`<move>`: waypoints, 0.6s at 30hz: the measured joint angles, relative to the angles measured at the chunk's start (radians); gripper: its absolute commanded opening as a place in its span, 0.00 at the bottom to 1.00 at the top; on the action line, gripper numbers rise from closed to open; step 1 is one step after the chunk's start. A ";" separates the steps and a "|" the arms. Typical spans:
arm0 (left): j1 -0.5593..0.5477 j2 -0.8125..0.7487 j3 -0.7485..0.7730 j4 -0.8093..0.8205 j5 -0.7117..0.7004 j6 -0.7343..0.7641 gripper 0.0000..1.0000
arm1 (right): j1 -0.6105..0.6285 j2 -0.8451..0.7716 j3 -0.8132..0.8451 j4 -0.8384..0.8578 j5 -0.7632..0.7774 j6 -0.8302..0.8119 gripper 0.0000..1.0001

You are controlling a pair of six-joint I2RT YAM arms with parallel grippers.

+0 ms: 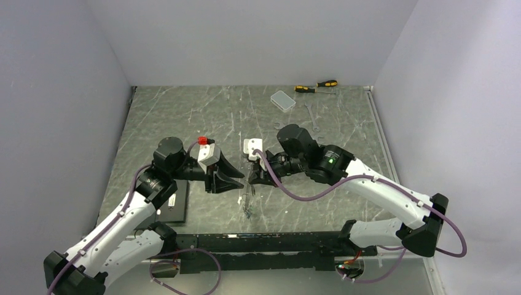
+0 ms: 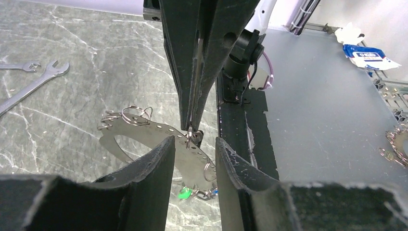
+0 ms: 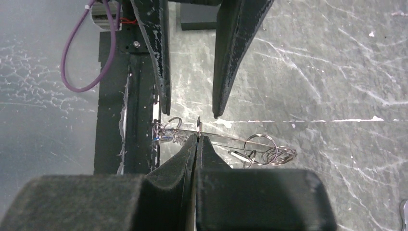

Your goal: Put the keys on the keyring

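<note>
The keyring (image 2: 144, 132) (image 1: 247, 195) is a large flat silver hoop with a row of holes along its edge and small split rings (image 2: 136, 114) hooked in some of them. It hangs in the air between my two arms. Keys with a green tag (image 2: 184, 194) and a blue tag (image 2: 212, 192) dangle from its lower end. My right gripper (image 3: 198, 137) is shut on a small split ring at the keyring's edge. My left gripper (image 2: 195, 140) is open, both fingers still just short of the hoop near that spot.
Two long silver wrenches (image 1: 312, 117) lie at the back, near a clear plastic box (image 1: 282, 100) and two yellow-black screwdrivers (image 1: 316, 86). A black block (image 1: 173, 206) sits under my left arm. A black rail (image 1: 264, 243) runs along the near edge.
</note>
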 measured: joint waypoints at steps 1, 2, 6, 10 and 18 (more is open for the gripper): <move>-0.002 0.002 0.000 0.000 0.000 0.000 0.41 | 0.000 0.000 0.003 0.000 -0.006 -0.003 0.00; -0.004 0.005 0.000 0.000 0.000 0.000 0.41 | 0.000 0.000 0.006 0.000 -0.012 -0.004 0.00; -0.008 0.018 0.000 0.002 0.000 0.000 0.40 | 0.000 0.000 0.010 0.000 -0.038 -0.007 0.00; -0.014 0.019 0.000 0.002 0.000 0.000 0.33 | 0.000 0.000 0.010 0.000 -0.055 -0.007 0.00; -0.021 0.030 0.000 0.002 0.000 0.000 0.27 | 0.000 0.000 0.010 0.004 -0.072 -0.006 0.00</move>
